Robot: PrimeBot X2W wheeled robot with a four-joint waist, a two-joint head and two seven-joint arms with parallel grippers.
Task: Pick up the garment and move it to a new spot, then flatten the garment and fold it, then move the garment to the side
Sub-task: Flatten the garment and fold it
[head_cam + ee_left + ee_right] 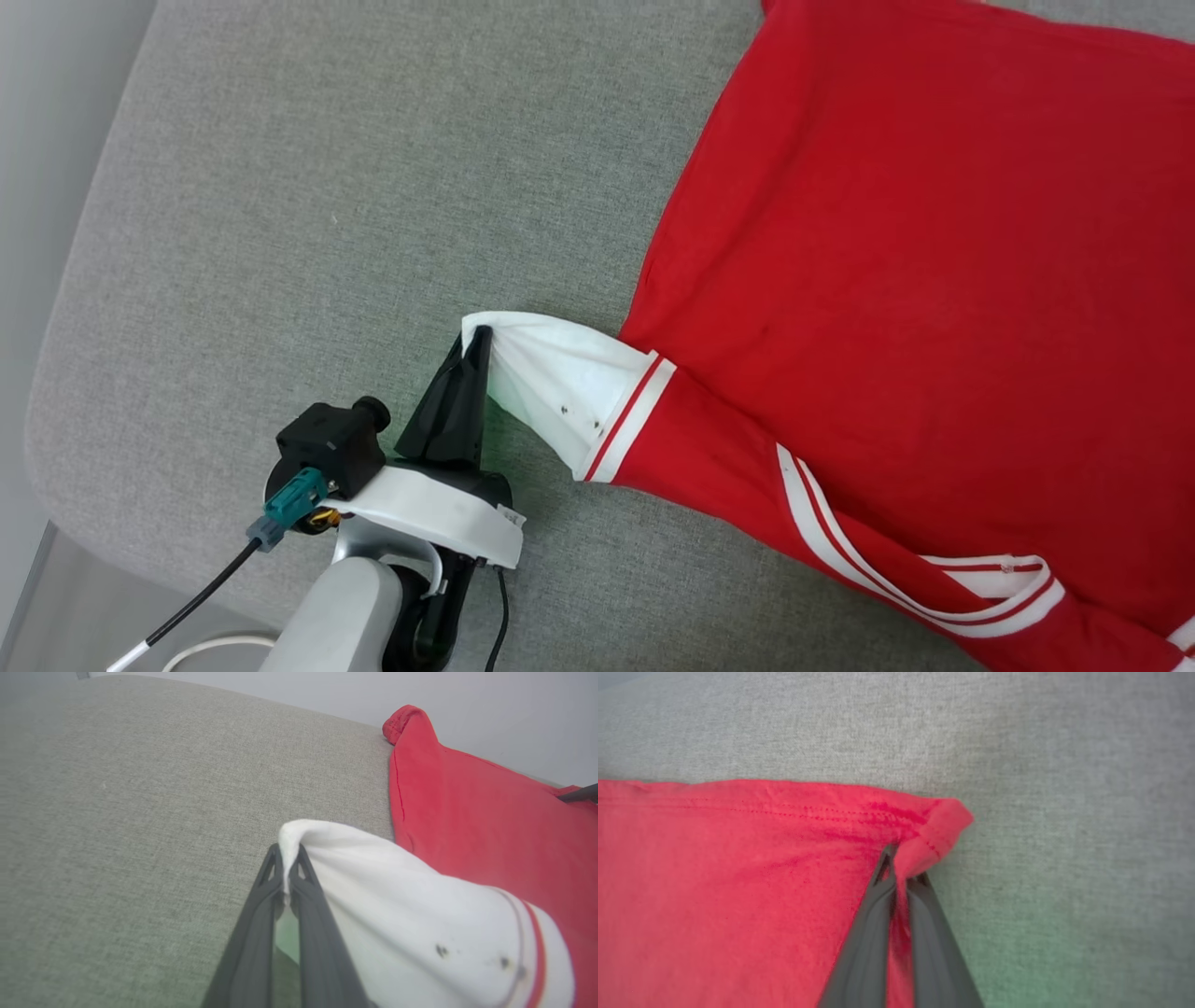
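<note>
left forearm (345, 607) at the bottom of the head view: smooth pale shell, white collar at the wrist, boxy black camera (331, 439) with a teal plug (294, 495) and a thin black cable.
left gripper (479, 338): two long dark fingers, triangular cut-outs near the tips, pressed together on a pinch of the white sleeve (560, 383). a small fold of cloth pokes up between the tips.
sleeve: soft knit, drawn into a cone toward the gripper, two small dark specks, a red-and-white striped band where it meets the red.
shirt (887, 233) lies mostly flat on the cushion (327, 187), right of the left gripper. matte red jersey with shallow creases; striped trim curves at lower right.
cushion: coarse grey weave, rounded corner at left.
far end: right gripper (900, 870) clamped on the red hem corner (943, 830), which bunches and rolls over the tips. a stitch line runs along the hem.
beyond: plain pale wall (420, 695).
</note>
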